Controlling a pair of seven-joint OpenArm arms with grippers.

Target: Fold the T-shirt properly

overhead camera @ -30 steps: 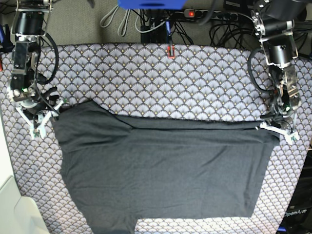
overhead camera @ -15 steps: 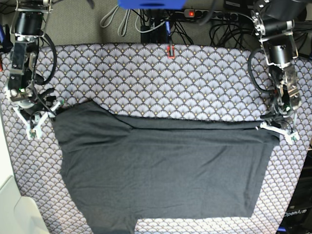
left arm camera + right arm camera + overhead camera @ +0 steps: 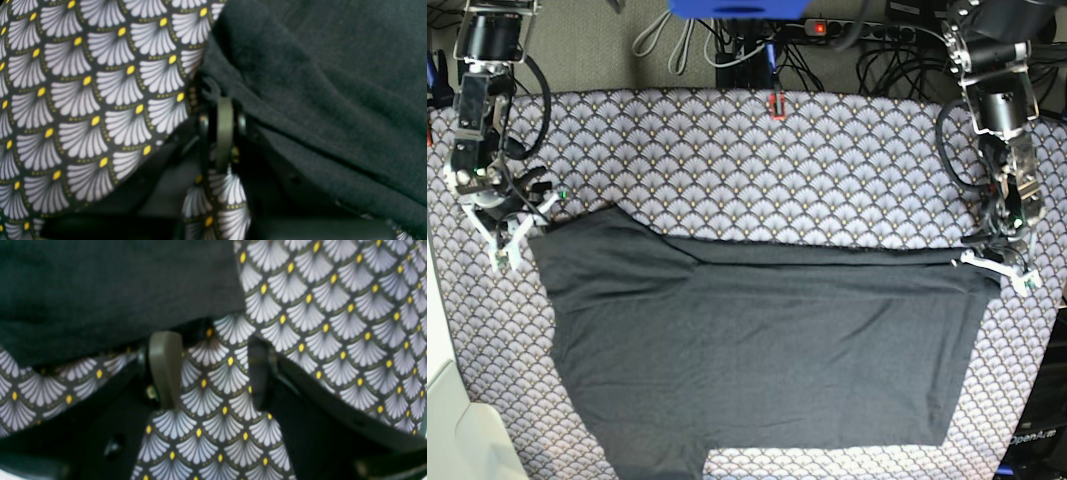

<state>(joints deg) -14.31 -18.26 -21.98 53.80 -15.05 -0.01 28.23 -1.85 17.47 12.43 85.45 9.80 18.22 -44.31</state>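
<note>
Tablecloth [image 3: 757, 160]: scallop-patterned, covered the table; cables [image 3: 727, 40] lay beyond the far edge.

T-shirt [image 3: 767, 340]: dark grey, spread flat across the near half, its far part folded over along a straight crease.

Left gripper [image 3: 999, 265]: arm reached down at the shirt's edge on the base view's right; jaws pressed together, pinching the T-shirt hem in the wrist view [image 3: 224, 133].

Right gripper [image 3: 509, 235]: arm hung near-vertical just beside the shirt's opposite corner; jaws spread over bare cloth [image 3: 213, 373], holding nothing.
</note>
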